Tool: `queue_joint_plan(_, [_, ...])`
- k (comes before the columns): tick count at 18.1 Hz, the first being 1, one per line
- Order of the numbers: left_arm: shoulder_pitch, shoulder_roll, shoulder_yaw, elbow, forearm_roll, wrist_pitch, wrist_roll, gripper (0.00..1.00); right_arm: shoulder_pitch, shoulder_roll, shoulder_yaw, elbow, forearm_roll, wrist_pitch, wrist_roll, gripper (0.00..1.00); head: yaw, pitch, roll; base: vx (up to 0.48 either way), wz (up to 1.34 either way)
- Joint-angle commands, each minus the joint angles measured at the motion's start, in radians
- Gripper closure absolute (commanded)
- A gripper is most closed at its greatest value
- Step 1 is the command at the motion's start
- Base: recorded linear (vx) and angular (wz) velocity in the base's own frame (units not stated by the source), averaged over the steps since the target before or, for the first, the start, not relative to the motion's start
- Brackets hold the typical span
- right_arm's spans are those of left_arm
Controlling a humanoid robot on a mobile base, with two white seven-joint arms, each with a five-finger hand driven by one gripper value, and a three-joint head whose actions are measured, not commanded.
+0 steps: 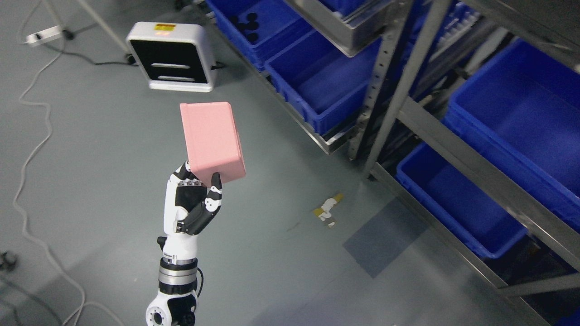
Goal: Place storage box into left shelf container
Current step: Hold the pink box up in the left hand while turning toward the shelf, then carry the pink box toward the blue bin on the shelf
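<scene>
A tall grey metal shelf rack (457, 149) fills the right side of the head view, its tiers loaded with deep blue plastic bins; the bin (324, 83) on the rack's left section, open-topped and apparently bare inside, looks to be the container meant by the task. Below it spreads the grey-green floor (90, 149), with a white cable (31, 154) snaking down the left edge and a white square-framed device (171, 56) with a black face standing near the top. Over open floor, well apart from the rack, hangs the pink rectangular plastic storage box (212, 139), tilted, its solid side toward the camera. The left hand (195, 201) — white and black, fingered — is clamped on the box's lower end, one finger pressed against its near face. The right arm does not show. A small yellow-and-white scrap (328, 209) lies on the floor

The step in hand appears to be the carry: box gripped, not yet at the shelf. The next move calls for swinging it rightward and up — clear of the steel upright — until it sits above that bin
</scene>
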Motion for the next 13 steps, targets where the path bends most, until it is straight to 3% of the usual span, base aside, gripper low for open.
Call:
queue_joint_plan(1, [0.047,0.017,-0.058,0.148,-0.036,-0.056,0.000,0.95,-0.003,-0.017,0.000,-0.017,-0.021,0.000,0.004,0.00,0.0000,0.000,0.000,0.225,-1.00])
queue_joint_plan(7, [0.059,0.017,-0.102,0.332,-0.036,-0.070,0.000,0.95,-0.005,-0.017,0.000,-0.017,-0.021,0.000,0.005,0.00,0.0000,0.000,0.000,0.201,-0.93])
queue_joint_plan(13, [0.016,0.017,-0.104,0.326,-0.036,-0.071,0.000,0.95,-0.003,-0.017,0.000,-0.017,-0.021,0.000,0.005,0.00,0.0000,0.000,0.000,0.120,-0.72])
